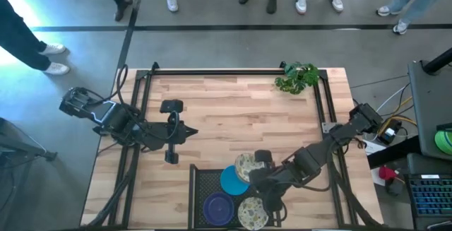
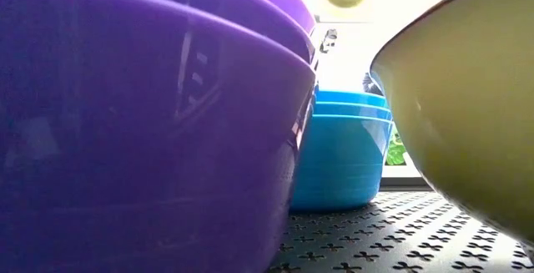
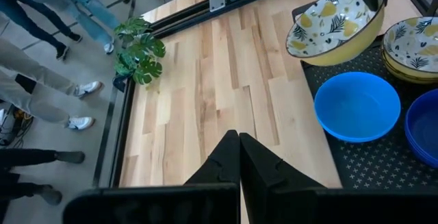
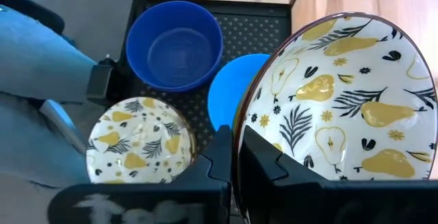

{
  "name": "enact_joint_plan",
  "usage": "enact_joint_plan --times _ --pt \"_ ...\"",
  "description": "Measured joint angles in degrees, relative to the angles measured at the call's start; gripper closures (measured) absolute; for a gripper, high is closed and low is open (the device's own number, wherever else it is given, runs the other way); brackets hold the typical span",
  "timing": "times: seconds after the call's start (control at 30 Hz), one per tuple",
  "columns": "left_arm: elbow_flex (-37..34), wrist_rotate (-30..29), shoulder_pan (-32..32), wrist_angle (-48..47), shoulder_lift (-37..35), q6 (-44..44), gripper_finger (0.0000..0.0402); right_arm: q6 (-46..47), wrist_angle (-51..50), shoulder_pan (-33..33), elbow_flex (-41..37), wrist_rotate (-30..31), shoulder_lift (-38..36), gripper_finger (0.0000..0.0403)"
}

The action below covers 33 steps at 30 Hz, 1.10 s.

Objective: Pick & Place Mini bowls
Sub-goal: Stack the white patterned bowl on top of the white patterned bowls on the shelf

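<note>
The counter (image 1: 226, 111) lies bare across its middle and far side — only the leafy plant (image 1: 296, 78) stands at the far right corner. Near the front edge, the black mesh tray (image 1: 201, 188) is crowded with bowls, and the right pincer (image 1: 260, 166) holds a patterned bowl (image 1: 246, 165) above its far rim.

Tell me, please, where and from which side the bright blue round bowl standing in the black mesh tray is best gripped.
By its rim, I would judge. The bright blue round bowl stands upright and open-mouthed on the black mesh tray, so one finger can drop inside and one outside the thin wall. Come from above at the edge facing the bare wooden table; the other sides are crowded by neighbouring bowls.
</note>
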Motion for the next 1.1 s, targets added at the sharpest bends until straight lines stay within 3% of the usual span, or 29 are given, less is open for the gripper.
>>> enact_joint_plan --times 0.43,1.1 --pt "0.00 0.00 0.00 0.67 0.00 0.00 0.0402 -0.36 5.10 3.50 0.02 -0.13 2.21 0.0394" --pt "-0.10 0.02 0.00 0.87 0.00 0.02 0.0402 7.32 7.74 7.44 0.04 -1.54 4.42 0.0394"
